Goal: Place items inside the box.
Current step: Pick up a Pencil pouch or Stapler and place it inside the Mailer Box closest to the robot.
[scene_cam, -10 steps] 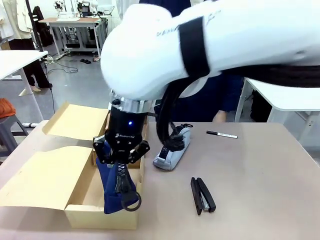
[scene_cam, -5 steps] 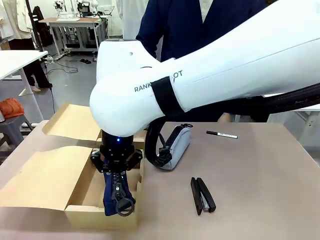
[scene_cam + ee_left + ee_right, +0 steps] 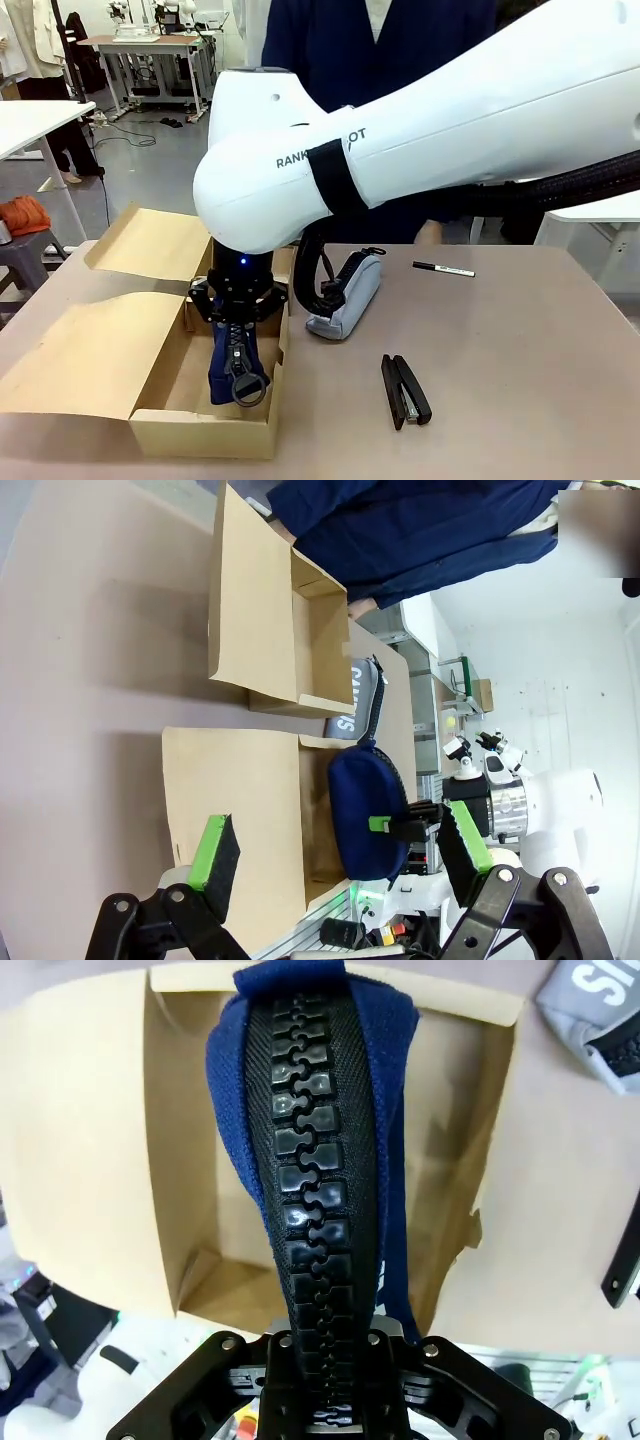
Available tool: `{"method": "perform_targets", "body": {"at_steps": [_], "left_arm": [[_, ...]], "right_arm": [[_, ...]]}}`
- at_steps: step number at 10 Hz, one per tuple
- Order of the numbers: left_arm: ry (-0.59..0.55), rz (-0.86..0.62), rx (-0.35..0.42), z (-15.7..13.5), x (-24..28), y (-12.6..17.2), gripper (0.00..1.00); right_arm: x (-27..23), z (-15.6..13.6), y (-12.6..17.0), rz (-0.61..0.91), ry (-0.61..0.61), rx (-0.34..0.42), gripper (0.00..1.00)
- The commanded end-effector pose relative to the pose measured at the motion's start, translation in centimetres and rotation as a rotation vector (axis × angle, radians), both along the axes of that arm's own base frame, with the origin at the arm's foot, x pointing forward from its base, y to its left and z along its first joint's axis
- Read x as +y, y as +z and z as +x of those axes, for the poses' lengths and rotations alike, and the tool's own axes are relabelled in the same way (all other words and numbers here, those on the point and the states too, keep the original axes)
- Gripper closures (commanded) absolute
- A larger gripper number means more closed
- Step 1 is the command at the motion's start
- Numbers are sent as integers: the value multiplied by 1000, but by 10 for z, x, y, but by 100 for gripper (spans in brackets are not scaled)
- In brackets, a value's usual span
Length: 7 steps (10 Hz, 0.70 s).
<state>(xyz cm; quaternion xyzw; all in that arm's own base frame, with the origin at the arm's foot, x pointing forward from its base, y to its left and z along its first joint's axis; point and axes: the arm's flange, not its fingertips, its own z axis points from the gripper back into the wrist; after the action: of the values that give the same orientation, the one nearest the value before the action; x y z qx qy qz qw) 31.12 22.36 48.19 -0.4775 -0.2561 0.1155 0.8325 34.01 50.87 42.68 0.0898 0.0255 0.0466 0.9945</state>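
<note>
Since a second ago, the right gripper (image 3: 237,322) has carried the navy zip pencil case (image 3: 230,365) off the near wall of the cardboard box (image 3: 200,437). The case's lower end and ring pull now hang inside the box. The jaws are pressed together on the case's upper end. In the right wrist view, chunky black moulded zip teeth run from the right gripper (image 3: 330,1385) toward twelve o'clock, between soft navy fabric sides. Plain brown box walls surround the case there.

From the right gripper in the front view, the padded grey zip pencil case (image 3: 345,295) lies at three o'clock. The slim black marker pen (image 3: 443,268) is at two o'clock and the black stapler (image 3: 405,390) at four, both on the matte beige table (image 3: 520,340).

In its own wrist view the left gripper (image 3: 340,848) stands spread, its green pads well apart.
</note>
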Motion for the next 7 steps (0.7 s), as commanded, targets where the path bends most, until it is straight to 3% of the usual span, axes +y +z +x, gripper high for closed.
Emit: {"method": "perform_targets", "body": {"at_steps": [1,7], "left_arm": [[-7,0,-21,-2,-1,1,0],[-7,0,-21,-2,-1,1,0]], "right_arm": [[7,-2,-10,0,-34,19,93],[12,-6,-53,-58,17,67,93]]}}
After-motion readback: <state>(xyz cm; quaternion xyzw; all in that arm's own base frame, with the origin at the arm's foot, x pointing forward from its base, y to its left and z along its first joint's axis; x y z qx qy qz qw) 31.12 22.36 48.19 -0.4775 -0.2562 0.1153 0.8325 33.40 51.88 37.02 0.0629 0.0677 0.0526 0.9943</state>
